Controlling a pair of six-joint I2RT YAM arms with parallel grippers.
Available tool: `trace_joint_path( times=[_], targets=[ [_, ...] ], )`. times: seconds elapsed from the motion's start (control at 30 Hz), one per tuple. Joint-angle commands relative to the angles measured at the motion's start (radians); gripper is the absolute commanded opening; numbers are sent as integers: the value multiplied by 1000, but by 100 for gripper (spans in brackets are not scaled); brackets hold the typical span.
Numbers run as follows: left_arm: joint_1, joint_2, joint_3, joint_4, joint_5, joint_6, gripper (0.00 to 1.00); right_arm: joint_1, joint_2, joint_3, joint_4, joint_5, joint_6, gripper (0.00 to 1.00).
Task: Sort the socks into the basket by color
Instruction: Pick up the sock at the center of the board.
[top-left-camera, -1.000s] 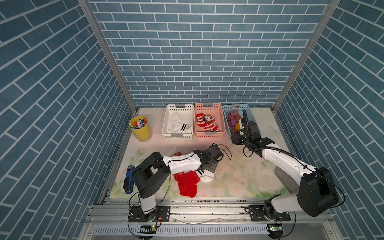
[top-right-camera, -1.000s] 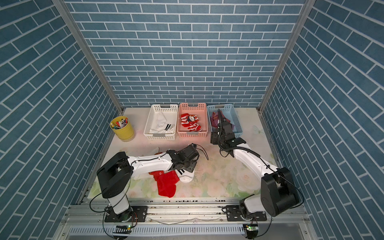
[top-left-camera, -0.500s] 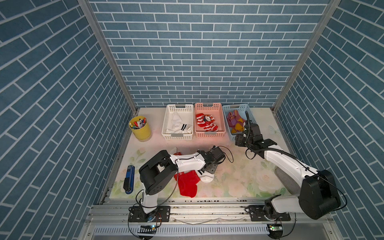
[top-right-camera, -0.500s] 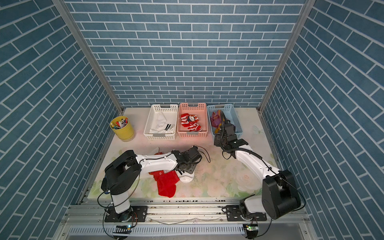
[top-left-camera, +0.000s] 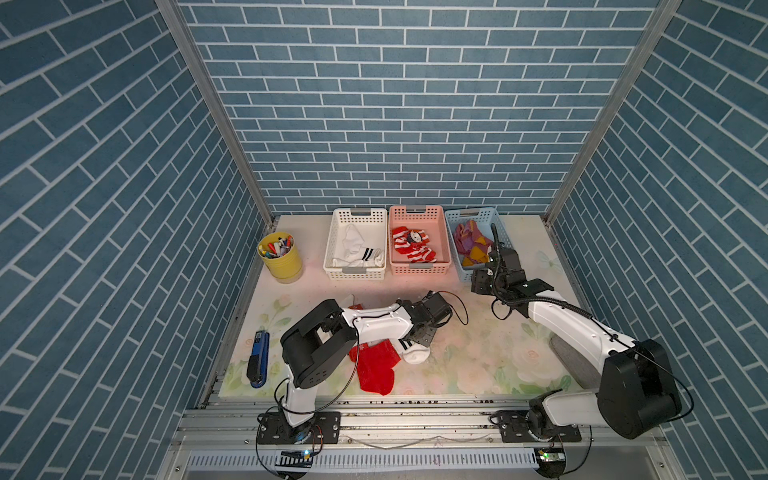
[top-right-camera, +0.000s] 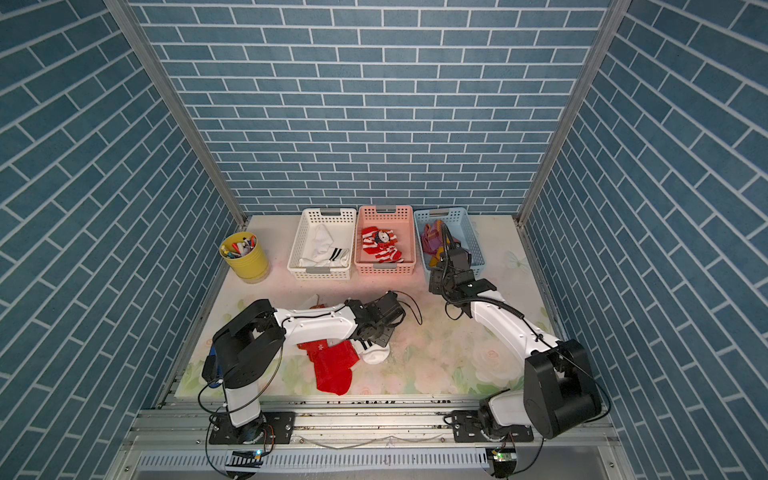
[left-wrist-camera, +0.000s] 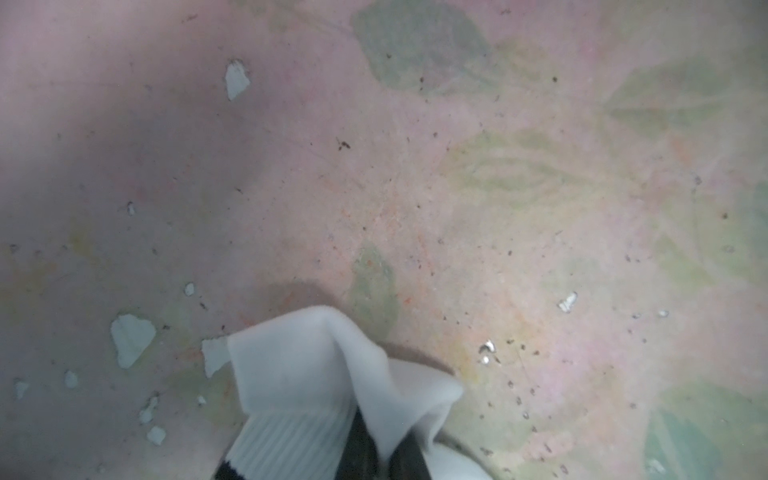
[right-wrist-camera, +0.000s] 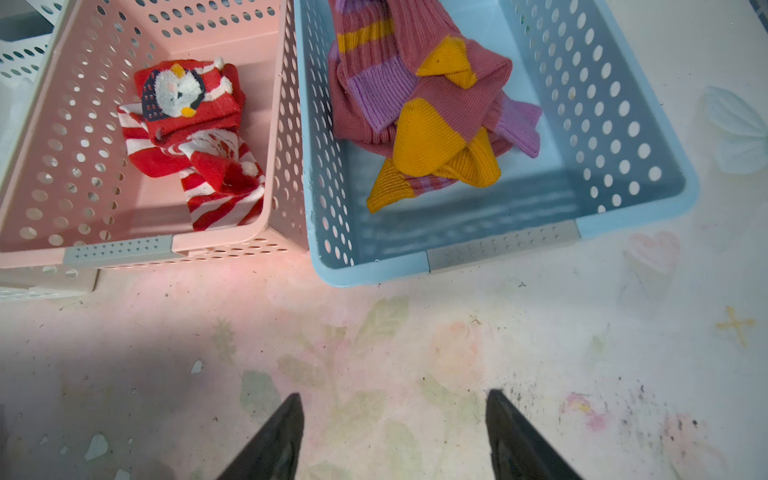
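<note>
Left jaws went from part open to shut since a second ago, and the right arm backed off the blue basket toward the near edge.

Left to right:
- Blue handheld tool (top-left-camera: 258, 359) lies flat by the left edge of the floral counter (top-left-camera: 478, 361).
- Yellow cup of pens (top-left-camera: 280, 259) stands at the far left.
- White perforated plastic basket (top-left-camera: 355, 272) is on the far edge and holds white socks with black bands (top-left-camera: 357, 251).
- Plain red fabric sock (top-left-camera: 374, 370) lies flat near the near edge.
- Touching its right side is a white fabric sock with black bands (left-wrist-camera: 324, 374). The left jaws are clamped on its bunched smooth part beside the cuff and its toe rests on the counter.
- Pink perforated basket (top-left-camera: 419, 268) holds red-white striped socks (right-wrist-camera: 199, 166).
- Light blue perforated basket (right-wrist-camera: 374, 276) holds mauve-purple socks with mustard toes (right-wrist-camera: 432, 124).
- Right jaws are spread wide and empty, over bare counter just in front of the blue basket.
- Flat grey oval pad (top-left-camera: 575, 361) sits by the right edge, partly under the right arm.
</note>
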Motion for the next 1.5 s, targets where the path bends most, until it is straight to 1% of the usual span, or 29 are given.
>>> trace_joint_path(
  times=[0.0, 0.23, 0.3, 0.37, 0.73, 0.9, 1.2, 1.47],
  targets=[
    [-5, 32, 15, -38, 33, 12, 5, -4, -32, -11, -5, 21, 42, 69],
    [0, -5, 35, -79, 25, 30, 1, -6, -47, -33, 0, 11, 41, 69],
    [13, -25, 34, -64, 64, 36, 1, -6, -55, -40, 1, 16, 39, 69],
    [24, -51, 35, -67, 78, 46, 0, -6, -60, -51, 14, 4, 40, 69],
    [81, -183, 67, -132, 69, 87, 0, -6, -66, -67, 26, -12, 44, 68],
    [108, -226, 84, -179, 43, 111, 0, -6, -72, -68, 25, -26, 44, 68],
    [189, -333, 80, -220, 19, 144, 0, -6, -92, -85, 21, -32, 39, 67],
    [291, -369, 127, -250, 6, 196, 0, -6, -104, -91, 27, -65, 36, 67]
  ],
)
